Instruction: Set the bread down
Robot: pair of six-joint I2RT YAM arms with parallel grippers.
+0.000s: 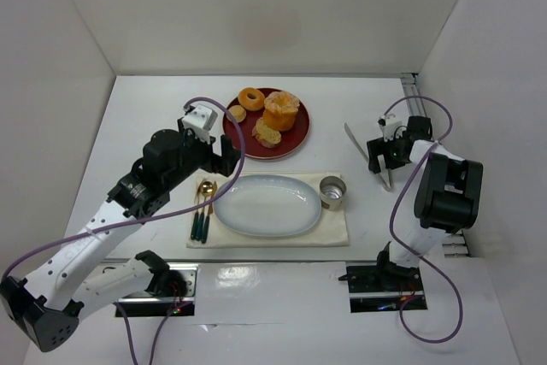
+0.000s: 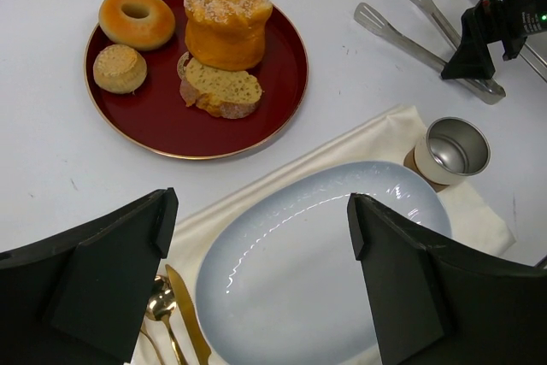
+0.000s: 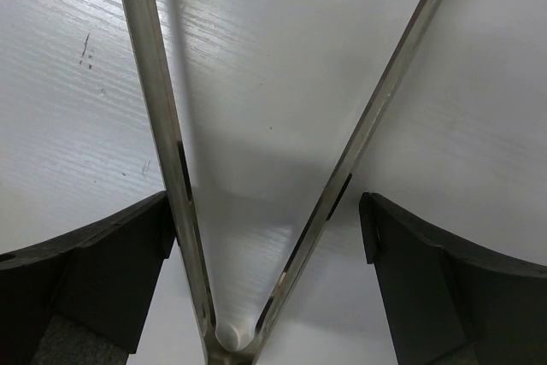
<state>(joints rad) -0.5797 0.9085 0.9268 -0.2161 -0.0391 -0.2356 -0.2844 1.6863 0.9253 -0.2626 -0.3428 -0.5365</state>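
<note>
The right hand point(image 3: 265, 211) is spread wide astride the splayed steel tongs point(image 3: 162, 126), one finger just outside each arm near the hinge, low over the white worktop point(image 1: 154, 108). The left hand point(image 2: 258, 211), also spread and holding nothing, hangs above the pale blue oval plate point(image 2: 299, 279), which sits on a cream cloth point(image 2: 367, 134). The flat oval slice of bread point(image 2: 220, 87) lies on the dark red round plate point(image 2: 154, 126), touching the tall orange pastry point(image 2: 224, 23), beyond the left hand.
</note>
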